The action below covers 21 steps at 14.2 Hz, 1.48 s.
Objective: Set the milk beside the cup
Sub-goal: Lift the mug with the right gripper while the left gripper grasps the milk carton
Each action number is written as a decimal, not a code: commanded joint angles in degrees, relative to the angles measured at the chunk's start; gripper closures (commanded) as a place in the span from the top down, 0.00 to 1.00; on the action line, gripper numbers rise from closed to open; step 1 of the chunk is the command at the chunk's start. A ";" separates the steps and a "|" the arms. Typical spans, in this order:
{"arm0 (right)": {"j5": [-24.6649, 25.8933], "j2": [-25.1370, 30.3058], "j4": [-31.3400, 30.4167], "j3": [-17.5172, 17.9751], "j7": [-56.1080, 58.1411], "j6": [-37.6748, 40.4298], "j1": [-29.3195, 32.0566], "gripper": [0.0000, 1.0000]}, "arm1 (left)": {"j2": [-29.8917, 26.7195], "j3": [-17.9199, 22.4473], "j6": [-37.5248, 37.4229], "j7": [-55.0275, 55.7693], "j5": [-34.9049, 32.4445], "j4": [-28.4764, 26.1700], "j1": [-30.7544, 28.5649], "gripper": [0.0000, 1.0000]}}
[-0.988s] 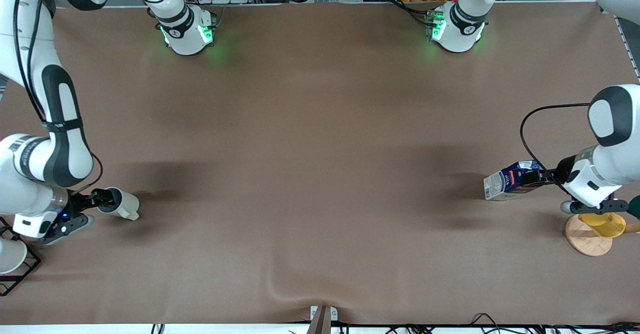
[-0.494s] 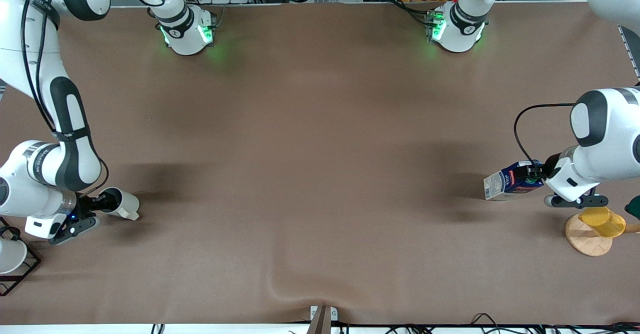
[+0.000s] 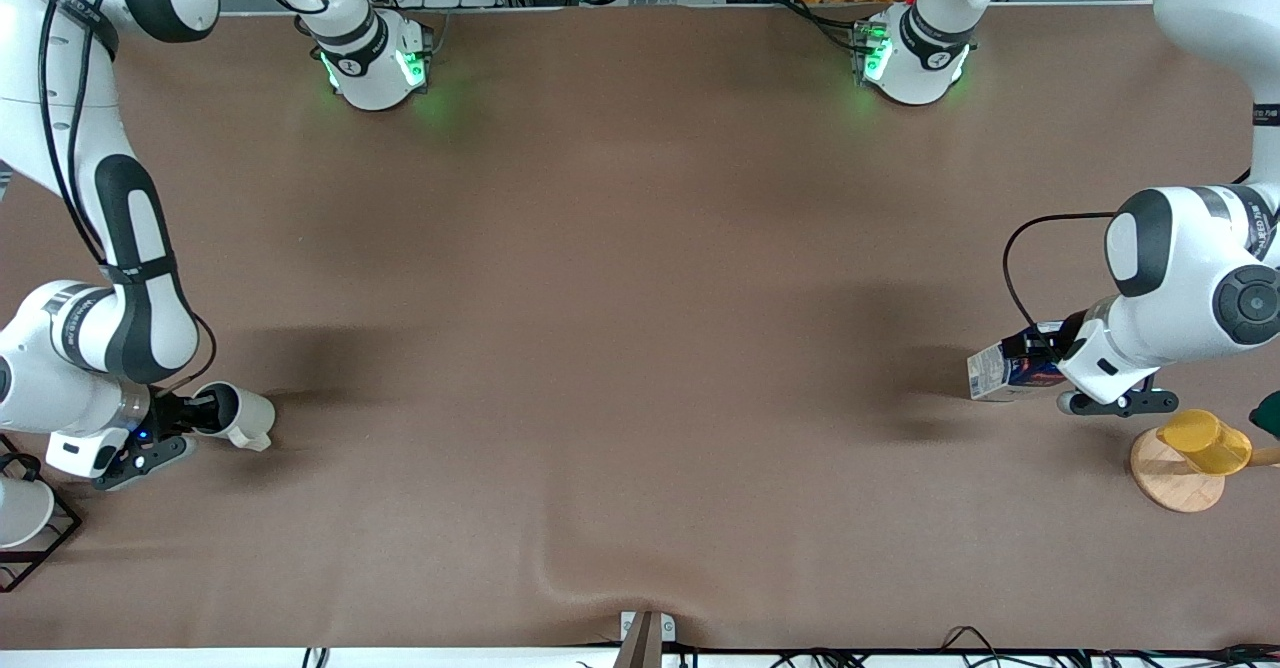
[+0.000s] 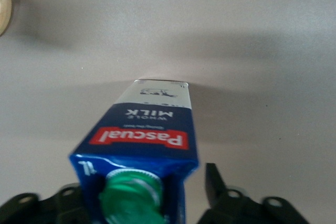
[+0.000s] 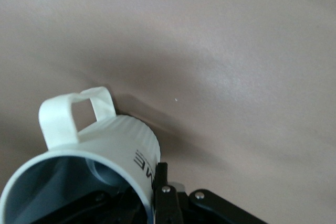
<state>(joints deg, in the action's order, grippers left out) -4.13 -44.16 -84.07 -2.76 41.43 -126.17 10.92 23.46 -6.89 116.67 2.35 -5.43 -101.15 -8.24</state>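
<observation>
Blue milk point(image 3: 1003, 369) upright, cream cup point(image 3: 240, 414) upright

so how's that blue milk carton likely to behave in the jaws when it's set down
The dark blue gable-top milk carton is probably paperboard, so a hard squeeze from the left gripper may dent it. It stands upright, and its narrow base looks apt to tip unless set down level.

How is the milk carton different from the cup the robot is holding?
The milk is a boxy blue carton with a red label and a green cap; the cup is round, off-white, with a handle. The milk is closed by its cap, the cup is open and grey inside. The milk is at the left arm's end of the table, the cup at the right arm's end. Both are upright, each at a pincer: left pincer, right pincer.
</observation>
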 commanded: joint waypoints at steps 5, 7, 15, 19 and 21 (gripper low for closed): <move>-6.59 0.91 3.29 2.84 9.27 0.66 -0.28 0.00 | -3.41 -0.06 -2.39 1.07 -0.90 1.48 -0.55 0.32; -6.33 2.31 4.78 4.77 11.47 2.15 -0.37 0.00 | -5.69 0.12 -8.00 0.73 -0.11 3.93 -1.51 0.32; -6.59 2.32 8.83 5.75 1.99 7.61 -11.87 0.00 | -9.74 0.38 -20.34 0.90 4.47 10.80 -2.13 0.33; -6.68 2.06 7.78 5.75 -11.95 7.26 -21.62 0.00 | -10.01 0.12 -20.78 0.90 4.47 10.89 -2.04 0.34; -6.33 2.24 7.25 5.66 -22.22 7.17 -27.42 0.00 | -10.10 0.12 -20.78 0.73 4.47 10.80 -2.04 0.35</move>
<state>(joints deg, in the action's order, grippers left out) -10.16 -42.52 -75.79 3.62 27.50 -118.90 -11.69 14.15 -6.69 97.18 2.49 -1.99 -90.70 -10.24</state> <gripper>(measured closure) 0.956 0.648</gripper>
